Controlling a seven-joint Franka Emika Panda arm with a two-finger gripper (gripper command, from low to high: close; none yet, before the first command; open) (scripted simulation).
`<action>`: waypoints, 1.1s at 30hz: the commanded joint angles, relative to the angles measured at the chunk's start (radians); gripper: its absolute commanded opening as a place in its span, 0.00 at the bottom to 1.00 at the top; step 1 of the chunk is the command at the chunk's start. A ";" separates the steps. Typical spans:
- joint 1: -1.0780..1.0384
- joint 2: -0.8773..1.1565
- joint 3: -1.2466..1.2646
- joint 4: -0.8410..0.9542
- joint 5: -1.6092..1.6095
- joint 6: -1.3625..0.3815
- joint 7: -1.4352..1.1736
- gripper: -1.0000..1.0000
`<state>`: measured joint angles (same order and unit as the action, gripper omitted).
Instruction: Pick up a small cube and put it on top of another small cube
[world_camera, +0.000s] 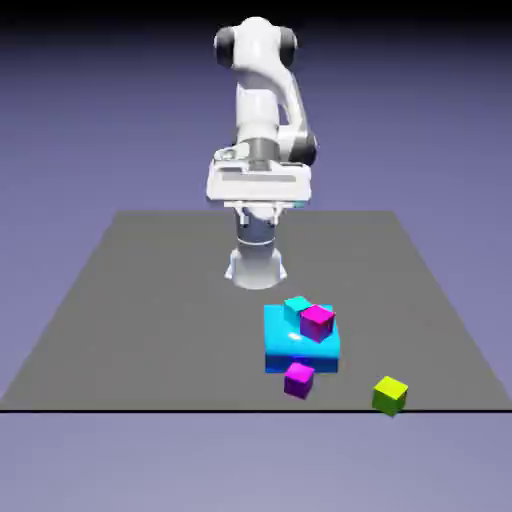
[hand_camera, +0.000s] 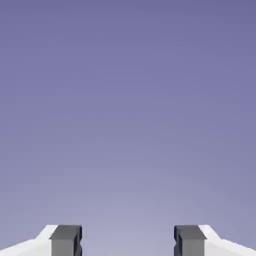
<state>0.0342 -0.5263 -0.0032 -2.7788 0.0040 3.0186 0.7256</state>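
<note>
With pincer (hand_camera: 128, 241) tips apart, dk grey tabletop (world_camera: 160, 300) w/ lime cube (world_camera: 390, 396) nr edge, blue-violet b/g (world_camera: 90, 120) behind.

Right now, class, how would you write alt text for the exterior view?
White robot arm, open gripper above a dark table; nearer, a blue block bears a cyan cube and a magenta cube. A purple-pink cube and lime cube lie nearby.

Plain blue-violet backdrop (world_camera: 420, 120), near black along top edge, paler toward bottom in exterior view.
</note>
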 joint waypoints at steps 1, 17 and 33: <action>0.018 0.036 -0.003 0.026 0.003 -0.015 -0.013 0.50; 0.313 0.616 -0.045 0.440 0.057 -0.259 -0.217 0.50; 0.513 1.139 -0.061 0.768 0.107 -0.356 -0.373 0.50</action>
<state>0.5472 0.6132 -0.0639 -2.0107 0.1115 2.6629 0.3530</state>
